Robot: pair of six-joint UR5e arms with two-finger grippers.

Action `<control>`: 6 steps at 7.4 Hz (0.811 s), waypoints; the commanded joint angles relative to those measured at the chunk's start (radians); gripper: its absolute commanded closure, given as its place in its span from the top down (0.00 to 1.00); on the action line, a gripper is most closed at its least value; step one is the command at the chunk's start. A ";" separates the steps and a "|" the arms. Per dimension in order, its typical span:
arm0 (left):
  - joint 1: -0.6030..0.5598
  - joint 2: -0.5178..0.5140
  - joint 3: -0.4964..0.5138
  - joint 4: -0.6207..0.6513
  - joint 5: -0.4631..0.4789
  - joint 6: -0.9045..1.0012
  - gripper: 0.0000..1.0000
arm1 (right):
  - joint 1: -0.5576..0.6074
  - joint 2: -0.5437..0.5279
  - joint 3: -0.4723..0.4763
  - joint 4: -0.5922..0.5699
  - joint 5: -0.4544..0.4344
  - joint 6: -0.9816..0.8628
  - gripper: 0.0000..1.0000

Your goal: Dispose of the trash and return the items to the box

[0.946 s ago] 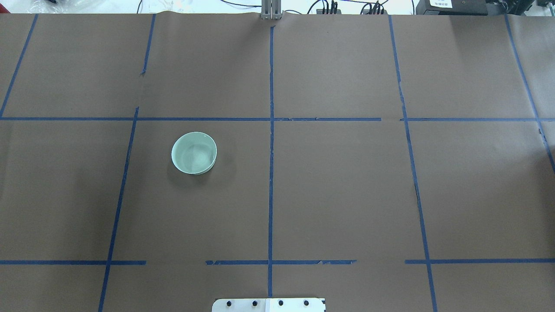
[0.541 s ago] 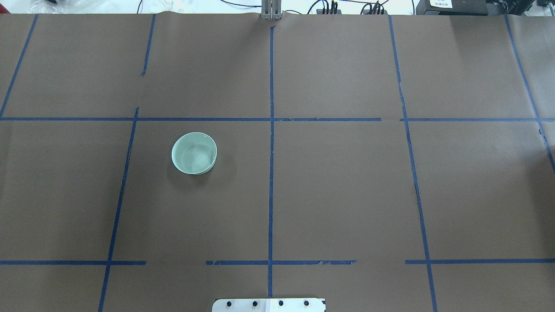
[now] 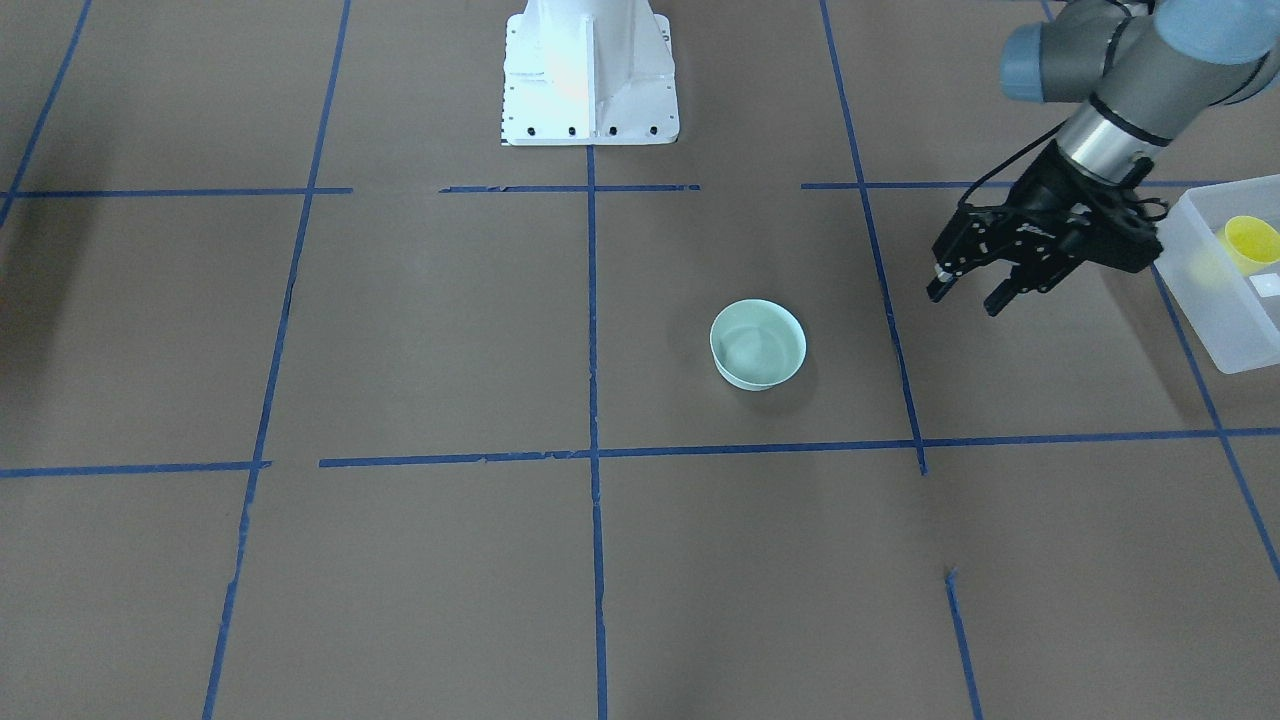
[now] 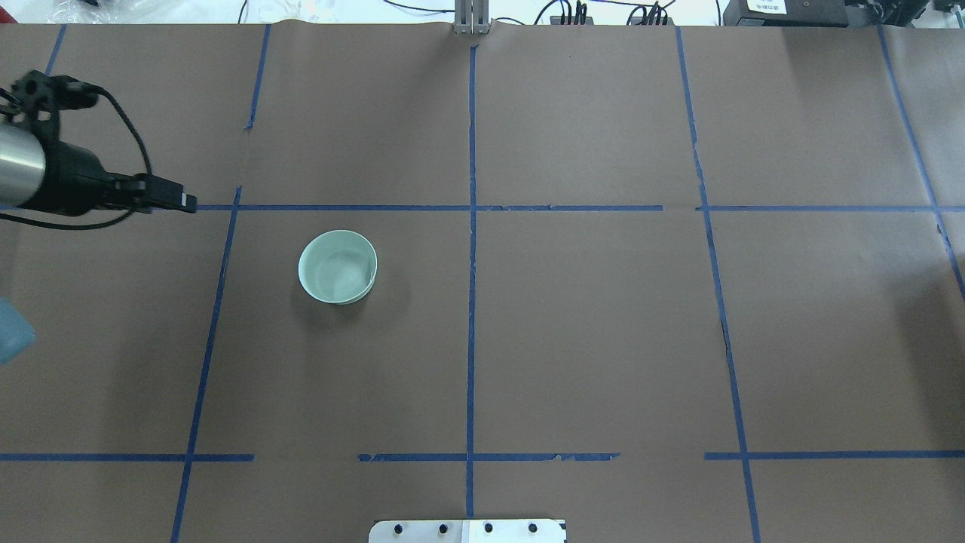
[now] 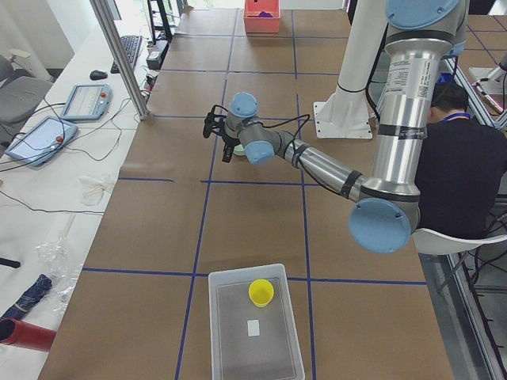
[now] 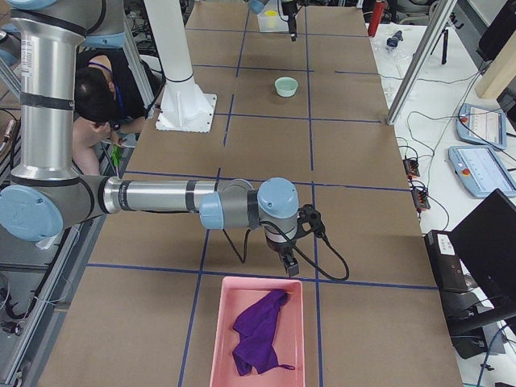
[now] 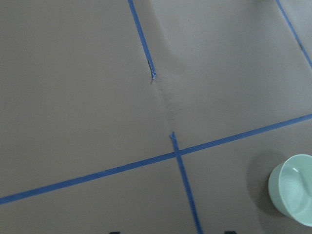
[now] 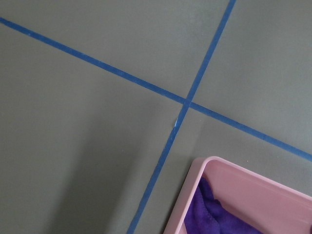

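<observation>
Overhead exterior view: the left pincer [image 4: 187,202] — spread open, empty — has just entered over the counter's [image 4: 603,339] left edge, likely bound for the mint-green bowl [image 4: 337,266].

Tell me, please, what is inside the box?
A yellow cup stands in the box; a small white piece lies near it. Whatever lies under the cup is hidden.

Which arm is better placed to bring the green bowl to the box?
Left. The left hand hangs open near the bowl, and the box with the yellow cup lies on that same side. The right hand is far off, by the pink tray.
</observation>
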 commanded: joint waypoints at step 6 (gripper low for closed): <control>0.280 -0.157 0.184 0.015 0.266 -0.320 0.50 | -0.003 -0.010 0.002 0.020 -0.002 0.003 1.00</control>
